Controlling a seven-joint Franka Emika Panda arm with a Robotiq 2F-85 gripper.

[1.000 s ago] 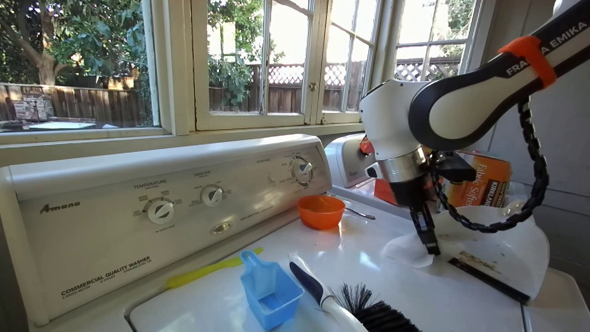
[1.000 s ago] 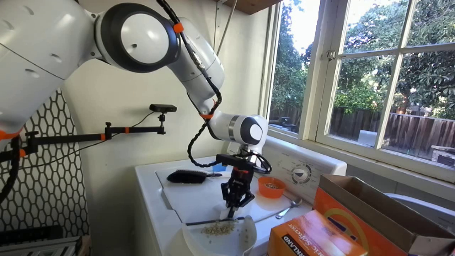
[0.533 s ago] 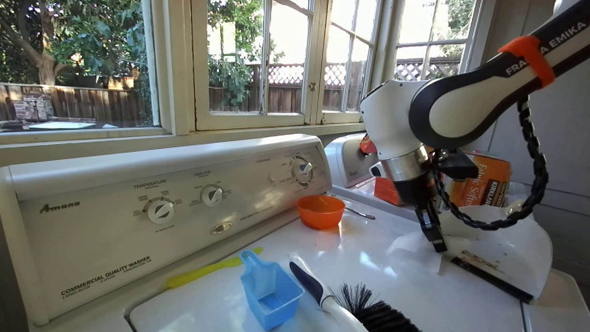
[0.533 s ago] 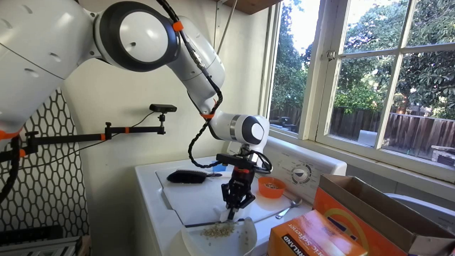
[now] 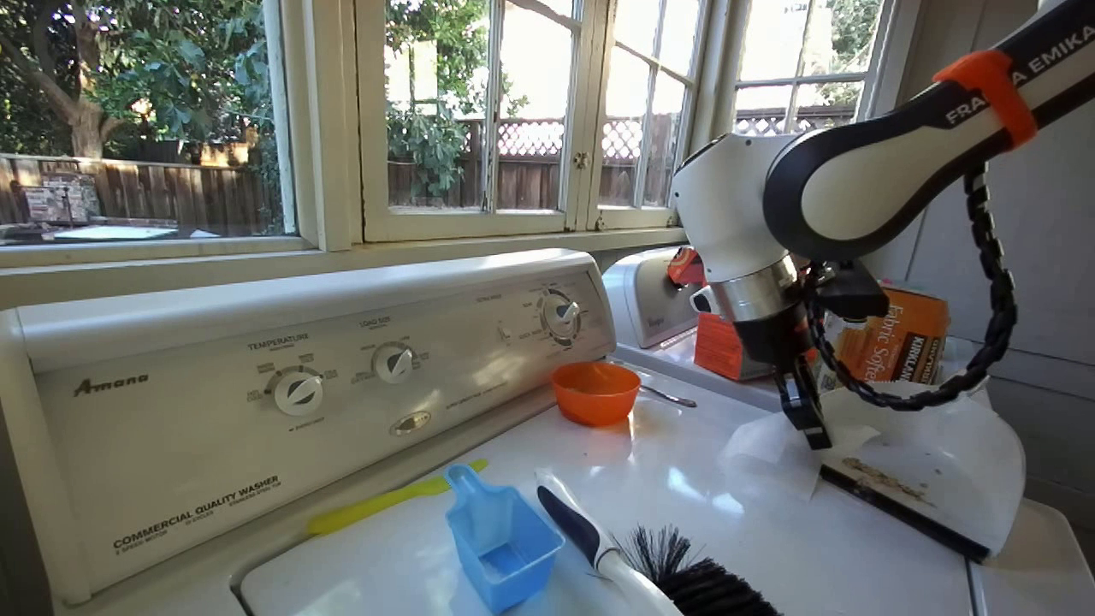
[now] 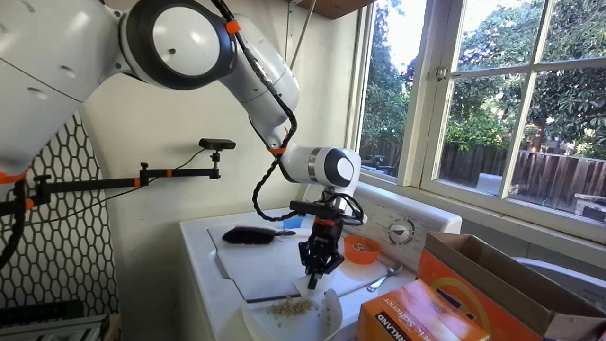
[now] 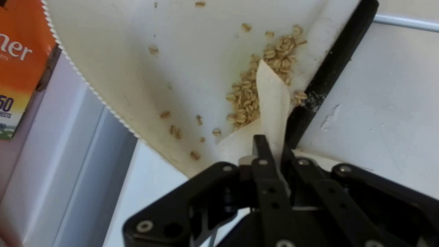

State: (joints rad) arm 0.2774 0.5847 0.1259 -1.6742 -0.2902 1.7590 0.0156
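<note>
Thin translucent white sheet (image 7: pixel 272 92) pinched in narrow jaws of black two-fingered gripper (image 7: pixel 275 145), suspended over corner of white plastic dustpan (image 7: pixel 199 61). Pale tan flakes (image 7: pixel 245 102) heaped by sheet's tip; contact cannot be told. Should limp edge be dragged sideways, flakes could be flicked over black rubbery lip (image 7: pixel 332 69) onto white washer top (image 5: pixel 838 547); grip could be lost should sheet be snagged.

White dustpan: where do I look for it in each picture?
In an exterior view: dustpan at the right, below the middle.
In an exterior view: dustpan at bottom centre, cut off by the edge.
Wrist view: dustpan across much of the upper half.
Shared landmark: the pile of tan flakes inside it.
</note>
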